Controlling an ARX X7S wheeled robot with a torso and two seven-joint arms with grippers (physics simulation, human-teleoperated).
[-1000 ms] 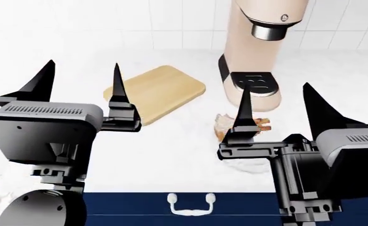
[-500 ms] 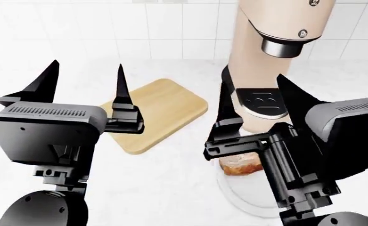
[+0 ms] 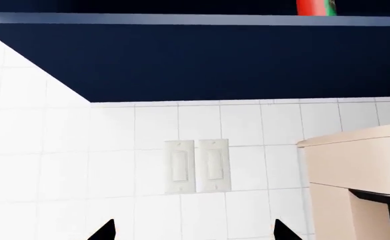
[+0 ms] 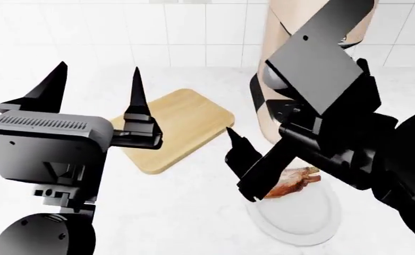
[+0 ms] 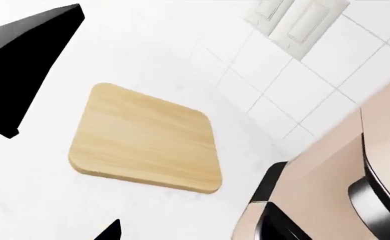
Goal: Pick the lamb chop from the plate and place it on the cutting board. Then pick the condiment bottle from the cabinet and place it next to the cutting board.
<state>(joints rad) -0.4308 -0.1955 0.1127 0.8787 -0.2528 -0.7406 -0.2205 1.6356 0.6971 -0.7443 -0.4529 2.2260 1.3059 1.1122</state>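
While the left pincer (image 4: 94, 95) is sitting at the left of the head view with its two black fingers spread wide and nothing between them, the right pincer (image 4: 246, 170) is reaching down near the lower middle of the frame. Its fingers are pointing at the lamb chop (image 4: 292, 180), but the arm is hiding part of them, so I cannot tell if they are holding the meat or how far apart they are. In the right wrist view two black fingertips are showing well apart at the edges, with no meat seen between them.

The lamb chop is lying at the far edge of the white plate (image 4: 299, 223), at the lower right of the head view, on the white worktop (image 4: 193, 212). The cutting board (image 4: 179, 127) is lying flat on the worktop in the middle of the frame, apart from the plate, with nothing on it. A tall tan coffee machine (image 4: 278, 64) is standing behind the right arm at the upper right.

In the left wrist view, the red condiment bottle (image 3: 314, 7) is peeking out at the top right, up in the dark blue cabinet (image 3: 201, 60), above two white wall switches (image 3: 196, 166).
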